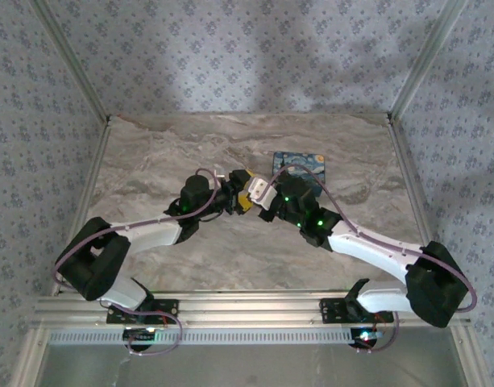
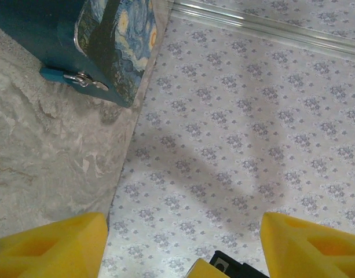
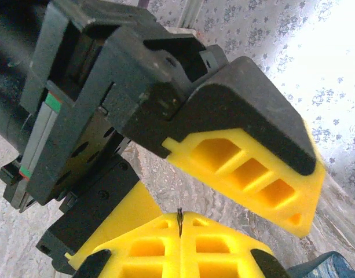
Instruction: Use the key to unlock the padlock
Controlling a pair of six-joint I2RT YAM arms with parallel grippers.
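A box with a Starry Night picture lies flat on the marble table [image 1: 166, 161], just beyond where the two arms meet. In the left wrist view the box [image 2: 113, 40] sits at top left, with a small teal tab and silver metal loop [image 2: 79, 79] at its side. My right gripper [image 3: 180, 223] is shut, and a thin dark sliver, apparently the key [image 3: 180, 217], pokes out of the seam between its yellow fingers. My left gripper [image 2: 183, 231] is open, its fingers [image 3: 246, 174] straddling the right gripper's tip. From above, the left gripper [image 1: 240, 196] and right gripper [image 1: 259, 197] touch mid-table.
Patterned fabric walls [image 1: 255, 56] enclose the table on three sides, with metal corner posts [image 1: 424, 60]. An aluminium rail [image 1: 247, 310] carries both arm bases at the near edge. The table's edge [image 2: 131, 150] runs well beyond the left gripper.
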